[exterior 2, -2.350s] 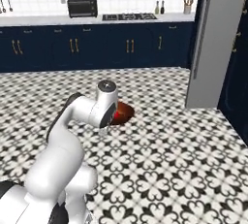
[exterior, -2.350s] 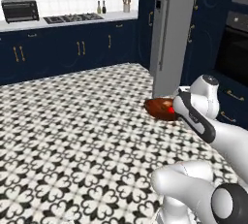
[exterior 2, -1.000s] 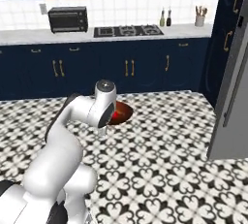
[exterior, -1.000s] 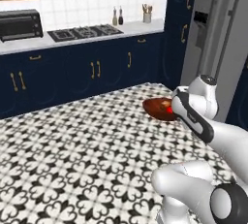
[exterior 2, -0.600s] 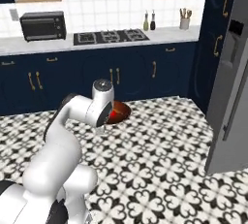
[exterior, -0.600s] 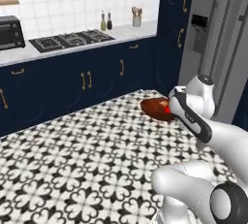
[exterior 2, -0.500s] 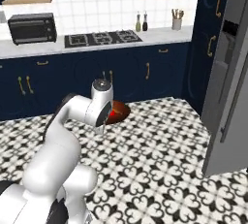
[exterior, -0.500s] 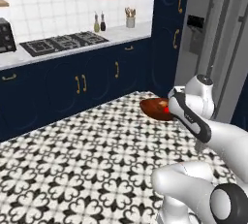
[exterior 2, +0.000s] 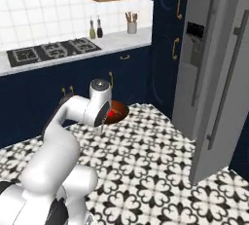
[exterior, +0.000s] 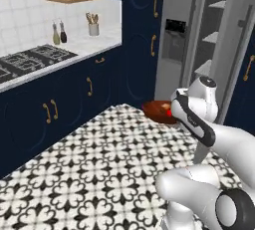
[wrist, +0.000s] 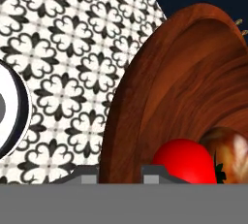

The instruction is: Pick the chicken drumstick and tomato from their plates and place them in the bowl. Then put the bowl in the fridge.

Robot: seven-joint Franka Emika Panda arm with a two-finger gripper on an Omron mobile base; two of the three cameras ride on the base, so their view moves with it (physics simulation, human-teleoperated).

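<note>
The bowl is pinched by its rim in the gripper, carried above open tiled floor. The tomato and drumstick lie inside, cut off below. The fridge stands open nearby, its shelves partly seen.

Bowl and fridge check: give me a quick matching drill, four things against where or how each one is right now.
Things:
1. tomato
2. bowl
3. fridge
4. chicken drumstick

States:
A. door open, grey shelves showing
B. red, inside the bowl
C. gripped at the rim by the shut jaws
D. brown, lying beside the tomato

Pairs: 1-B, 2-C, 3-A, 4-D
</note>
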